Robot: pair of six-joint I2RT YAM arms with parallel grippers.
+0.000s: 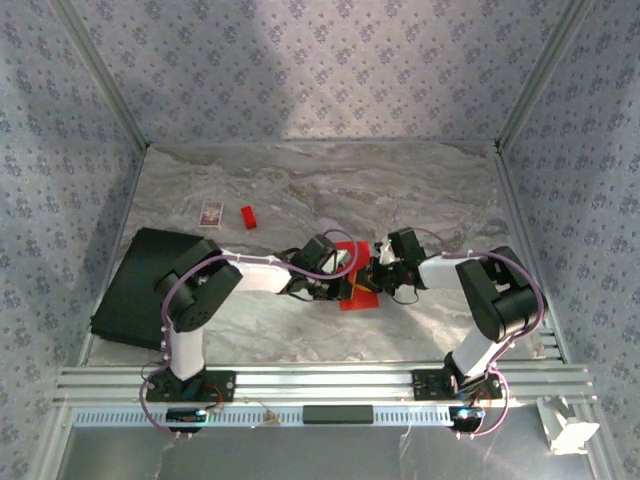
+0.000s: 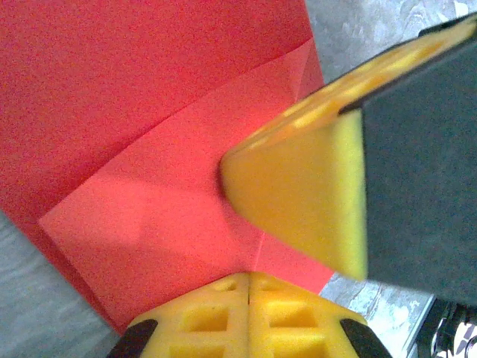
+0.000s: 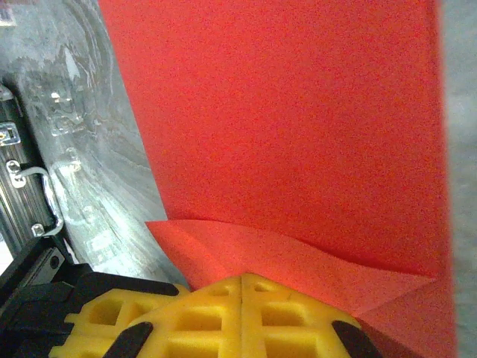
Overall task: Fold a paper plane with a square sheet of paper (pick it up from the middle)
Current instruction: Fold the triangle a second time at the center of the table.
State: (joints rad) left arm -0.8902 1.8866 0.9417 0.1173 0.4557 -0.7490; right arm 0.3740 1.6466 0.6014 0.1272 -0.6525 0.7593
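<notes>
Two robot arms reach inward and meet over a sheet of thin bright red paper (image 1: 360,298). It lies near the middle of a grey marbled tabletop (image 1: 400,190), a little toward the near edge. Seen from above, the left end effector (image 1: 343,283) and the right end effector (image 1: 383,272) sit close together on the paper, partly covering it.

In the left wrist view, the left end effector (image 2: 248,302) has its two yellow fingers pressed together, pinching the paper's near edge. The paper shows diagonal creases and a folded flap. One yellow finger (image 2: 298,194) of the right end effector rests on the paper just ahead.

In the right wrist view, the right end effector (image 3: 242,302) also has its yellow fingers closed, pinching a folded-over edge of the red sheet.

Well apart, toward the far left of the tabletop, lie a tiny red rectangular block (image 1: 248,217) and, near it, a small patterned card (image 1: 211,213). A flat black case (image 1: 135,285) sits at the left edge.
</notes>
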